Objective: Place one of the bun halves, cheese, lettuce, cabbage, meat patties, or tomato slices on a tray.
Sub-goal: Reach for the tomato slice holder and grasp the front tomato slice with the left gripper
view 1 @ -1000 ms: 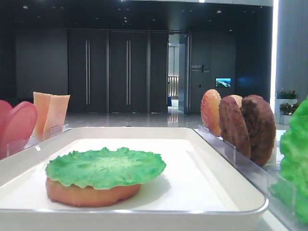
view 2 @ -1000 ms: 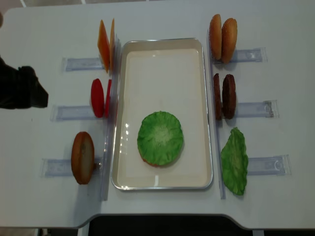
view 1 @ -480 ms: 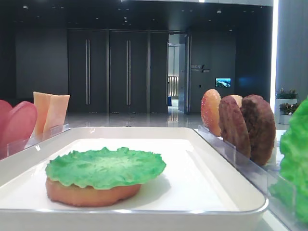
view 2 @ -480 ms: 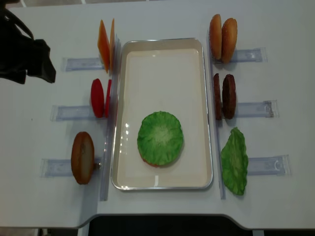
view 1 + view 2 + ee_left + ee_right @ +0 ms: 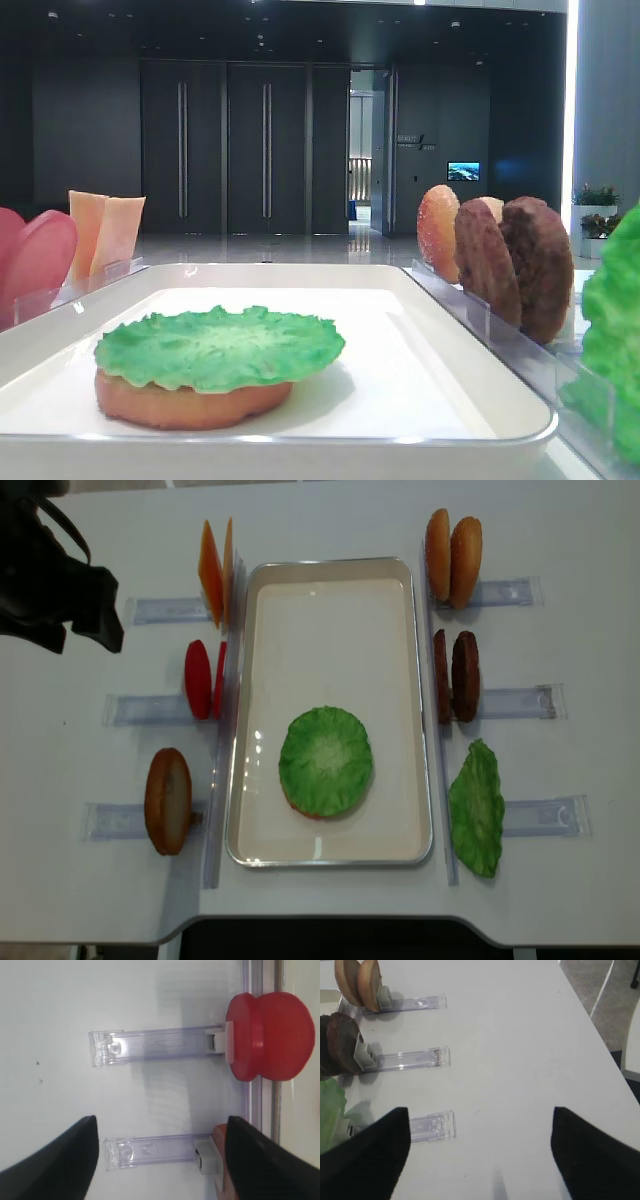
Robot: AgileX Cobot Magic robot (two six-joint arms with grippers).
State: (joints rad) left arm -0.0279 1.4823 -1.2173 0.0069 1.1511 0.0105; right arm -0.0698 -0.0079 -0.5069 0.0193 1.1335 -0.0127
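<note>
The white tray [image 5: 330,850] lies in the middle of the table, and on it a bun half [image 5: 190,405] sits under a green lettuce leaf [image 5: 325,760]. Left of the tray, in clear racks, stand the cheese [image 5: 215,570], the tomato slices [image 5: 205,678] and another bun half [image 5: 168,800]. Racks on the right hold two bun halves [image 5: 452,555], the meat patties [image 5: 455,675] and a second lettuce leaf [image 5: 477,808]. My left gripper [image 5: 90,620] hovers open and empty over the table, left of the tomato slices. My right gripper [image 5: 480,1160] is open and empty over bare table.
Clear slotted racks [image 5: 150,708] stick out from both long sides of the tray. The right wrist view shows the table's right edge [image 5: 590,1025] with floor beyond it. The table's front edge [image 5: 320,920] runs just past the tray.
My left arm has moved toward the far side of the table and to the right, closer to the cheese rack. Its jaws stay open. The food has not moved.
</note>
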